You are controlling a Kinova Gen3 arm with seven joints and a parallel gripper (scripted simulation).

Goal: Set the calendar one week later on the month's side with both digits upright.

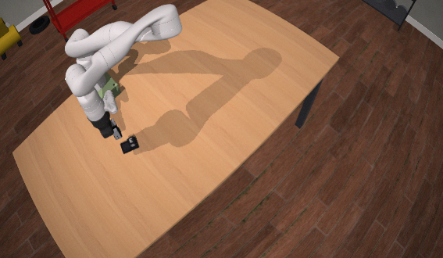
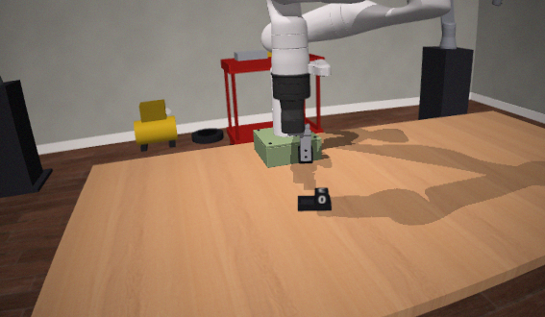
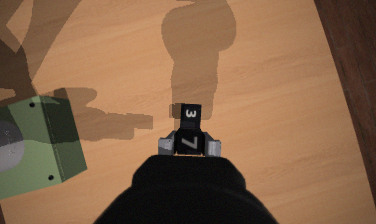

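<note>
Clamped on the black cube [image 3: 191, 142] high above tray [image 2: 309, 204] near table's [image 2: 183, 250] left edge, gripper [image 3: 190, 146] risks dropping it tilted, missing the slot.

Arm [image 2: 289, 53] above table [image 2: 183, 240], tray [image 2: 309, 204] holding cube [image 2: 322, 197] (showing 0)

The top view looks steeply down from high, far off, taking in the whole surface [image 1: 211, 117]. The exterior view sits low at its near edge, facing the back wall. The wrist view looks down past the claw [image 3: 189, 145], close, probably straight down. All share the green box [image 2: 274, 146].
</note>
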